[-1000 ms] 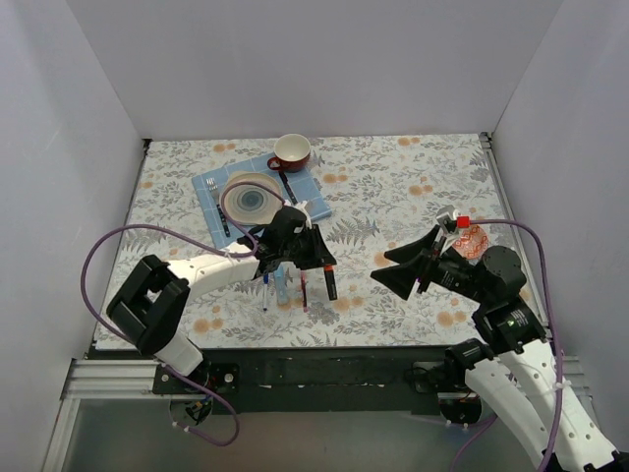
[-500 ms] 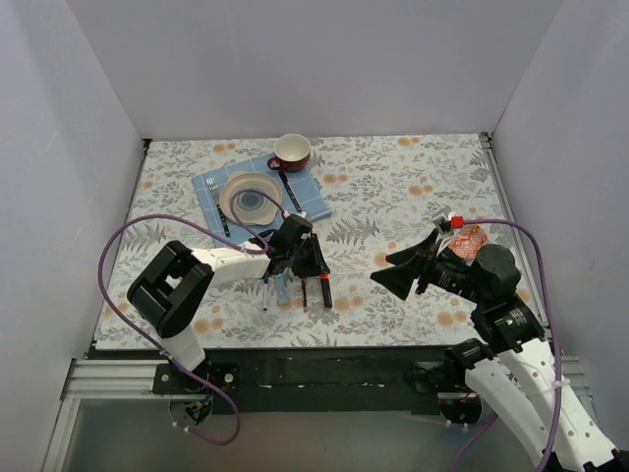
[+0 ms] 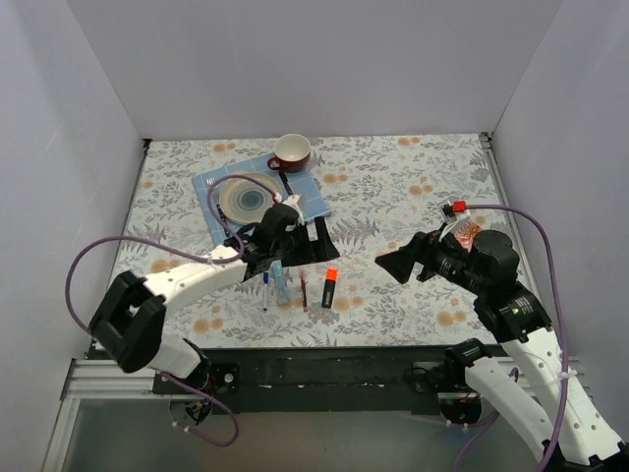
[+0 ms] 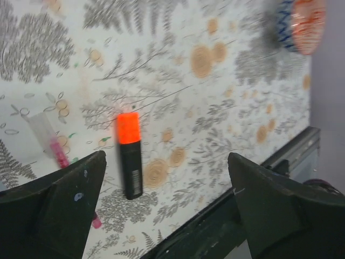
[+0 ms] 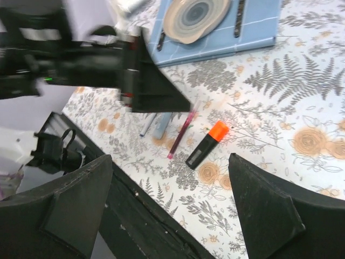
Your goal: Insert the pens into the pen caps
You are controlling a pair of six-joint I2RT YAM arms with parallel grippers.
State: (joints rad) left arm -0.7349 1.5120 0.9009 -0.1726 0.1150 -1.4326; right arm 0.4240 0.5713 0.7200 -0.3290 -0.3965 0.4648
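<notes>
The pens lie side by side near the table's front edge. The black highlighter [image 3: 330, 287] lies flat and free, with a bright orange cap [image 5: 218, 130] on its far end. To its left are the thin maroon pen [image 3: 304, 290], the light-blue marker [image 3: 280, 285] and the white-and-blue pen [image 3: 265, 291]. My left gripper [image 3: 295, 251] hovers just behind the pens, open and empty. In the left wrist view the highlighter [image 4: 130, 164] lies below the gap between the jaws. My right gripper [image 3: 403, 264] stands open and empty to the right of the pens. No loose caps show.
A plate [image 3: 246, 197] sits on a blue mat [image 3: 310, 197] at the back left, with cutlery beside it and a red cup [image 3: 292, 150] behind. A small orange-patterned dish [image 3: 472, 236] lies by my right arm. The black front rail [image 3: 324, 366] borders the table.
My left gripper has opened and let go of the highlighter, which now lies flat on the table. The gripper has drawn back toward the plate. My right gripper has shifted slightly to the right.
</notes>
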